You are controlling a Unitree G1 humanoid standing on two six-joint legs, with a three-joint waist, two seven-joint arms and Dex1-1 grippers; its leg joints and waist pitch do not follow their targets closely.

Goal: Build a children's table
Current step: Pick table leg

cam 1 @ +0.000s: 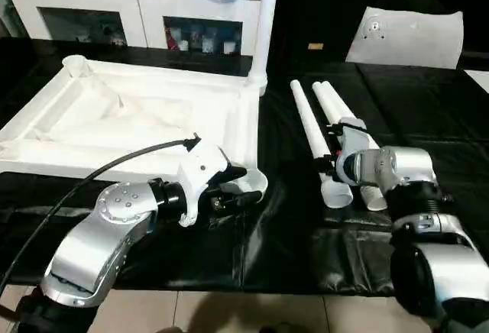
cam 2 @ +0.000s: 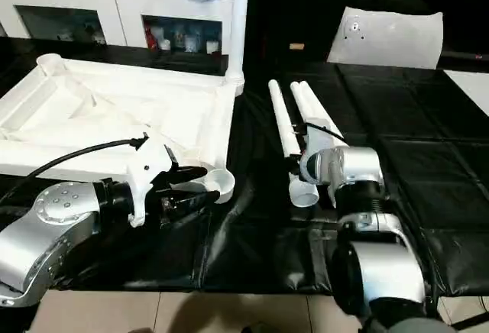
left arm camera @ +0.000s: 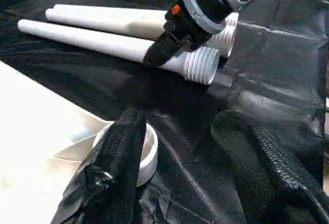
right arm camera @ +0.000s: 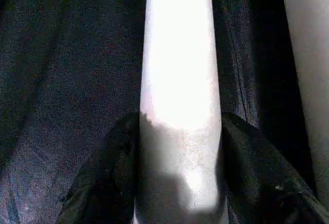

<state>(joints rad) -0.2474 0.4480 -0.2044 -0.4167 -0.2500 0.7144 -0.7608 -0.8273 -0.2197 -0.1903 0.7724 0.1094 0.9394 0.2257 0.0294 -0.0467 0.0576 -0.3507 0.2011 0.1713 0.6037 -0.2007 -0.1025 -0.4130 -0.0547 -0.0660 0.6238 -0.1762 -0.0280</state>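
The white tabletop (cam 1: 114, 119) lies upside down at the left, ribs up. One leg (cam 1: 263, 20) stands upright in its far right corner socket. Three more legs lie side by side on the black sheet at the right. My right gripper (right arm camera: 180, 126) is shut on the leftmost lying leg near its threaded thick end (left arm camera: 200, 64). At the tabletop's near right corner socket (left arm camera: 149, 149), my left gripper (left arm camera: 180, 121) is open: one finger (left arm camera: 121, 157) rests over the rim, the other stands clear of it.
A white cabinet (cam 1: 137, 4) runs along the back. A white pillow-like block (cam 1: 412, 35) lies at the far right. The black sheet (cam 1: 290, 226) ends near me at the table's front edge, above tiled floor (cam 1: 229, 310). A black cable (cam 1: 114, 161) arcs over my left forearm.
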